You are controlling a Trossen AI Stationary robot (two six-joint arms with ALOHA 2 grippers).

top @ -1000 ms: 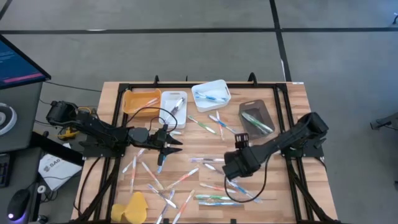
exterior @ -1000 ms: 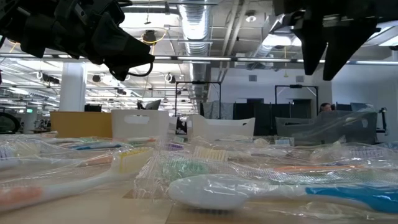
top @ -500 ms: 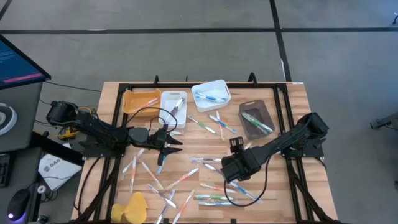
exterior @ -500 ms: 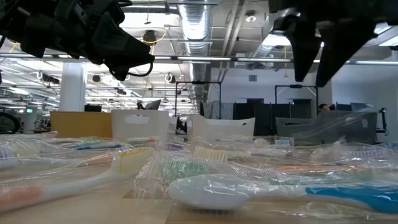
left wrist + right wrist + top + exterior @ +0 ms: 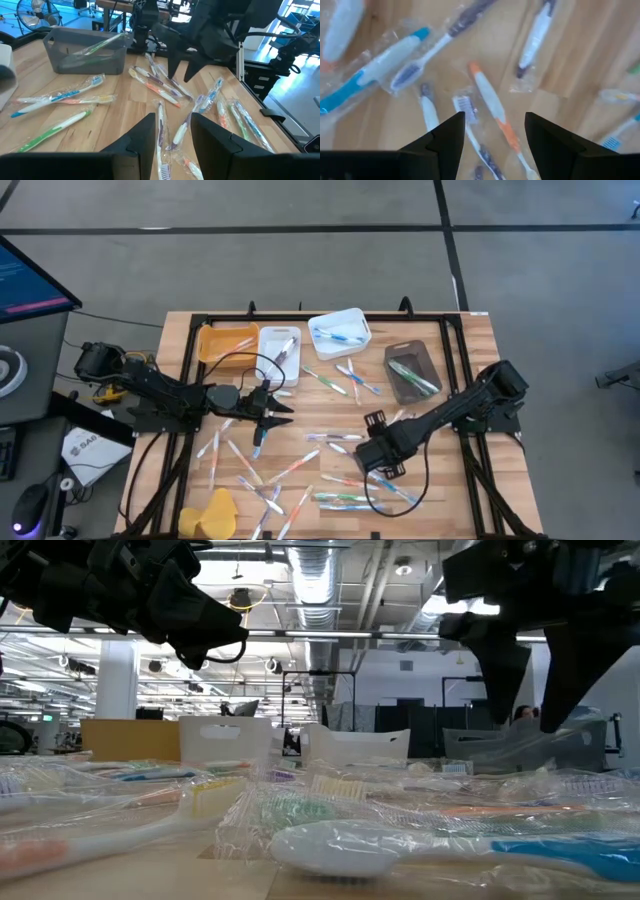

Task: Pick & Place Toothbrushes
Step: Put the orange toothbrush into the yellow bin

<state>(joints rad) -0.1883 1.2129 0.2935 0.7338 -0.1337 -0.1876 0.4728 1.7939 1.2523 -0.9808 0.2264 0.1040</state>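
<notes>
Spanning the high view, a wooden table [image 5: 480, 340] is seen with wrapped toothbrushes [image 5: 300, 465] strewn over its middle and near edge; a few lie in the bins [image 5: 337, 332] at the far side. The right gripper [image 5: 374, 420] is held above the scattered brushes, fingers [image 5: 447, 137] spread apart with nothing between them. The left gripper [image 5: 285, 407] is held over the table's left-centre, fingers [image 5: 145, 132] parted and empty. A yellow lump [image 5: 212, 513] rests at the near left corner.
</notes>
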